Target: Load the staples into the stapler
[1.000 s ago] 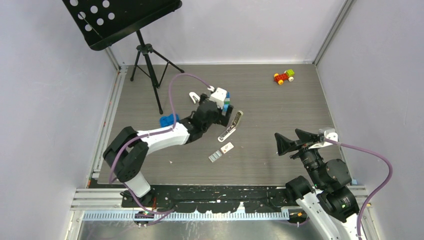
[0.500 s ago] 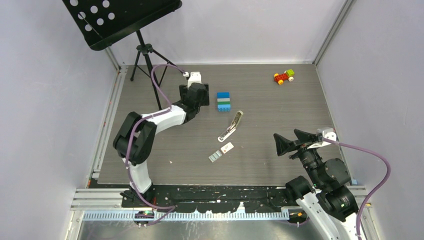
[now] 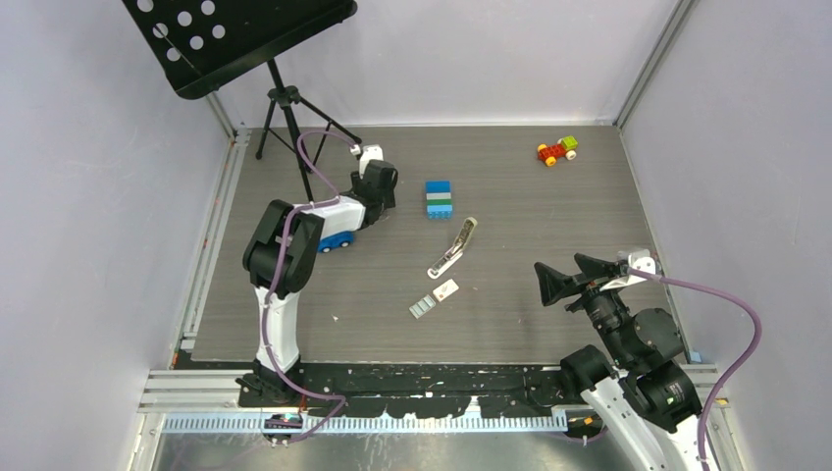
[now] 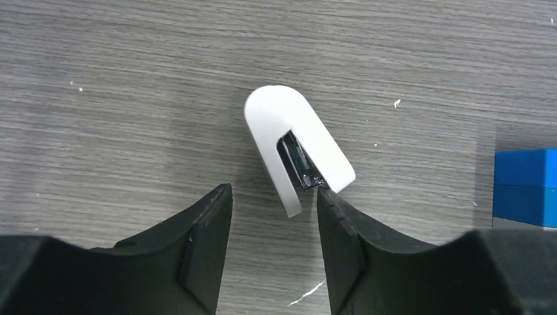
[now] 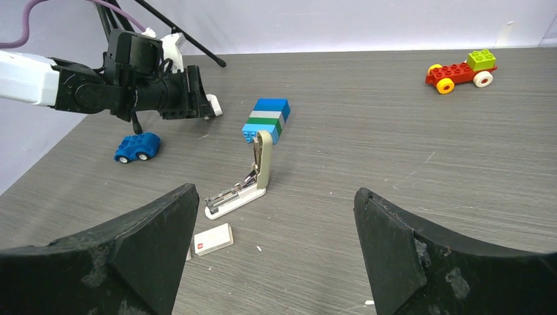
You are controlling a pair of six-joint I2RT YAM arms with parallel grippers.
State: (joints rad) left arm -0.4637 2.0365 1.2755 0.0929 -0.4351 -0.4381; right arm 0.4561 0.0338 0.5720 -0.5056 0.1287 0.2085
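Observation:
The stapler (image 3: 453, 247) lies mid-table, swung open, its beige top (image 5: 263, 156) standing up from the white base (image 5: 235, 196). Just in front lie the grey staples (image 3: 422, 307) and their small white red-marked box (image 3: 445, 288), also seen as the box (image 5: 213, 239) in the right wrist view. My left gripper (image 3: 378, 183) is far from them at the back left, open over a small white curved clip piece (image 4: 295, 147). One end of that piece sits between the tips, and the right fingertip (image 4: 326, 200) touches its corner. My right gripper (image 3: 564, 280) hovers wide open and empty right of the stapler.
A blue-green-white brick stack (image 3: 439, 198) sits just behind the stapler. A blue toy car (image 3: 334, 240) rests beside the left forearm. A red brick car (image 3: 556, 150) is at the back right. A music stand tripod (image 3: 289, 128) occupies the back left corner.
My left arm left the brick stack behind the stapler, swung left to the white clip piece, and its jaws have narrowed. The right arm has barely moved.

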